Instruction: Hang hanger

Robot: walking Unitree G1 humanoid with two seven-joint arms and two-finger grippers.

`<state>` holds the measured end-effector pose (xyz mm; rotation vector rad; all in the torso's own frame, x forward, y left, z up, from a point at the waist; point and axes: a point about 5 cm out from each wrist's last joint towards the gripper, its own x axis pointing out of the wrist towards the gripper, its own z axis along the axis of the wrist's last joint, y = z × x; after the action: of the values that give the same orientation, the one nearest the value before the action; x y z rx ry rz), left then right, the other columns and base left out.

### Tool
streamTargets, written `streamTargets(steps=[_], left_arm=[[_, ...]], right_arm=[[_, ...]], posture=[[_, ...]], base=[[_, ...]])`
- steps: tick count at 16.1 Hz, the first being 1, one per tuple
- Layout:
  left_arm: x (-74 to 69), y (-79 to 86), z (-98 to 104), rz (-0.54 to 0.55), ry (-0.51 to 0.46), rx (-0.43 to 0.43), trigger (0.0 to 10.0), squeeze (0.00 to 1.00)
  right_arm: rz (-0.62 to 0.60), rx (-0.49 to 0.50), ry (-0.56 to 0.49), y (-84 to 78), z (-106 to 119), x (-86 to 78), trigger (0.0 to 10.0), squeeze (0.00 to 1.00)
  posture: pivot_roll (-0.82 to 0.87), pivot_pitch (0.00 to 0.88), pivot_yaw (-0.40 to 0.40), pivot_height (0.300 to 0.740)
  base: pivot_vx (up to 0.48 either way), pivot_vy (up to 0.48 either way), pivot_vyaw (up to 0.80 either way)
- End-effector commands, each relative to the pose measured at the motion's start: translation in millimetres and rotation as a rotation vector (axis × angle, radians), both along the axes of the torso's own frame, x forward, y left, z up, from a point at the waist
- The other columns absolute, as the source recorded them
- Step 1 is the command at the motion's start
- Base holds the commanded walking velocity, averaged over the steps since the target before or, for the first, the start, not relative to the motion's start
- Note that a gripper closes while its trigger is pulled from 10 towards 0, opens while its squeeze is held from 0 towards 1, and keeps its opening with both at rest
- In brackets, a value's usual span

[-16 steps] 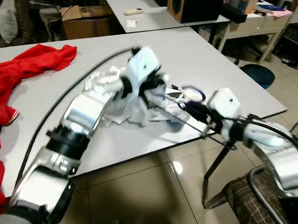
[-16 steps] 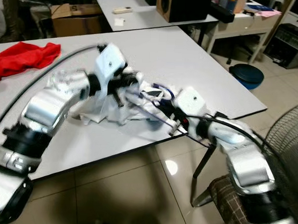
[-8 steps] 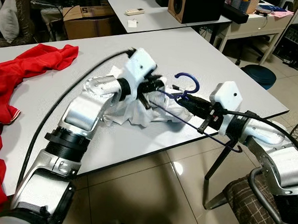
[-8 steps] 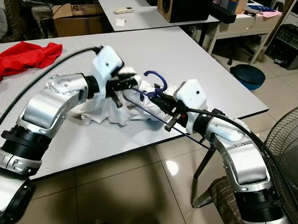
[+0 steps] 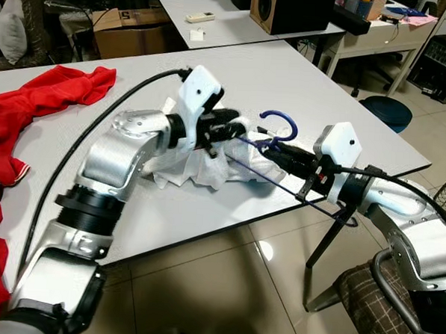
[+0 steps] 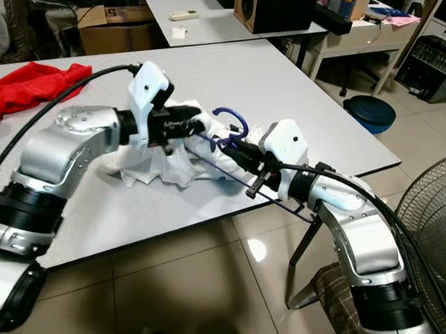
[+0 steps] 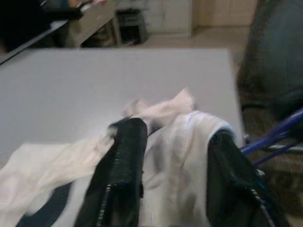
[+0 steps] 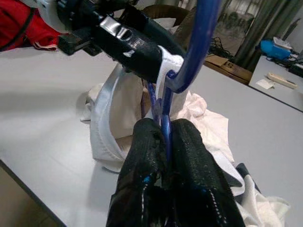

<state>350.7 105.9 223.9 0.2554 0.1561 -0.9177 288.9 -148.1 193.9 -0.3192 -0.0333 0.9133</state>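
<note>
Right gripper [image 8: 163, 142] is clamped on the neck of the blue hanger [image 5: 279, 131], hook upright above the grey table [image 5: 345, 121], one of the hanger's arms running toward the left gripper, the other back under the right gripper past the table edge. Left gripper [image 7: 175, 156], fingers spread, holds the collar of the white garment [image 5: 200, 166] stretched over them, just beside the hanger's near arm. Red cloth [image 5: 39, 105] lies well apart.

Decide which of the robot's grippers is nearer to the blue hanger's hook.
Right. The right gripper is shut on the blue hanger just below its hook. The left gripper is farther away, at the white garment beside the hanger's arm.
</note>
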Motion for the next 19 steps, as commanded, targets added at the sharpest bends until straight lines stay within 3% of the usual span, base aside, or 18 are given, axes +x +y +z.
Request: streamTargets(steps=[1, 4, 7, 8, 10, 11, 13, 17, 18, 19], left_arm=[[6.1, 5.9, 2, 0.058, 0.017, 0.028, 10.0, 1.00], [0.5, 4.7, 9, -0.022, 0.121, -0.110, 10.0, 1.00], [-0.2, 7.3, 2, -0.011, 0.240, -0.141, 10.0, 1.00], [0.0, 8.4, 0, -0.010, 0.247, -0.127, 10.0, 1.00], [-6.4, 14.8, -9, -0.088, 0.181, 0.061, 10.0, 1.00], [-10.1, 15.7, -6, -0.143, 0.135, 0.071, 10.0, 1.00], [-16.1, 20.0, -3, -0.193, 0.131, 0.081, 10.0, 1.00], [-10.5, 27.5, 0, -0.155, 0.099, 0.081, 10.0, 1.00], [-9.4, 27.6, 7, -0.161, 0.071, 0.025, 10.0, 0.97], [-6.5, 29.6, 25, -0.183, -0.004, -0.080, 10.0, 0.69]], right_arm=[[-0.001, 0.001, -0.022, -3.8, 3, -0.1, 10.0, 0.00], [0.002, -0.003, -0.017, -5.7, 2, 0.0, 10.0, 0.00], [0.024, -0.011, -0.007, -5.5, 1, -0.5, 10.0, 0.00], [0.025, -0.013, -0.007, -5.6, 1, -0.5, 10.0, 0.00], [0.021, -0.018, -0.010, -7.4, 1, 0.3, 10.0, 0.00], [0.019, -0.018, -0.011, -8.7, 2, 0.5, 10.0, 0.00], [0.013, -0.018, -0.016, -12.0, 4, 1.2, 10.0, 0.00], [0.007, -0.015, -0.024, -15.6, 7, 2.6, 10.0, 0.00], [0.013, -0.020, -0.025, -15.5, 6, 2.3, 10.0, 0.00], [0.028, -0.022, -0.026, -15.0, 6, 1.3, 10.0, 0.00]], posture=[[-0.03, 0.000, 0.030, 0.740], [-0.03, 0.000, 0.028, 0.740], [-0.03, 0.000, 0.027, 0.740], [-0.03, 0.000, 0.027, 0.740], [-0.03, 0.000, 0.026, 0.740], [-0.03, 0.000, 0.026, 0.740], [-0.03, 0.000, 0.026, 0.740], [-0.03, 0.000, 0.029, 0.740], [-0.03, 0.000, 0.029, 0.740], [-0.03, 0.000, 0.029, 0.740]], base=[[0.000, 0.000, 0.00], [0.000, 0.000, 0.00], [0.000, 0.000, 0.00], [0.000, 0.000, 0.00], [0.000, 0.000, 0.00], [0.000, 0.000, 0.00], [0.000, 0.000, 0.00], [0.000, 0.000, 0.00], [0.000, 0.000, 0.00], [0.000, 0.000, 0.00]])
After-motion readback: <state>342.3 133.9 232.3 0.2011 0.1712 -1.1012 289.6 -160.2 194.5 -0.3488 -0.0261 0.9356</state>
